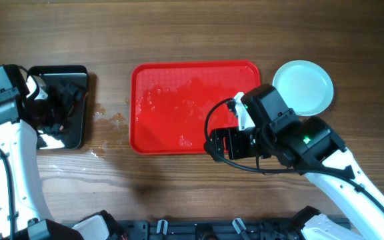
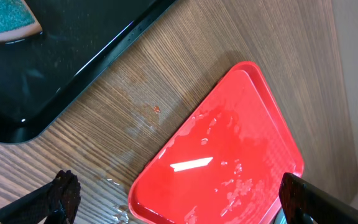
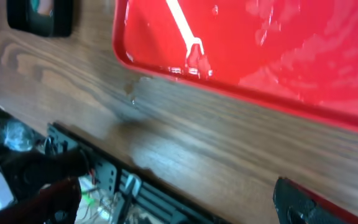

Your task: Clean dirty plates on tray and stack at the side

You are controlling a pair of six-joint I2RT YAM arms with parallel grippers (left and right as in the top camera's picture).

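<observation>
Brown wood-grain table [image 1: 179,190] across the whole overhead view, grain running left to right. Small wet patches [image 1: 105,119] glinting on the wood left of centre. Soft, diffuse shadow [image 1: 142,193] on the near part of the tabletop, with a faint sheen there in the right wrist view. Along the near edge, a black mounting rail [image 1: 199,230] with brackets; cables and blurred clutter beneath it. Past one table edge in the left wrist view, a pale beige strip [image 2: 356,74]: wall or floor, unclear.
</observation>
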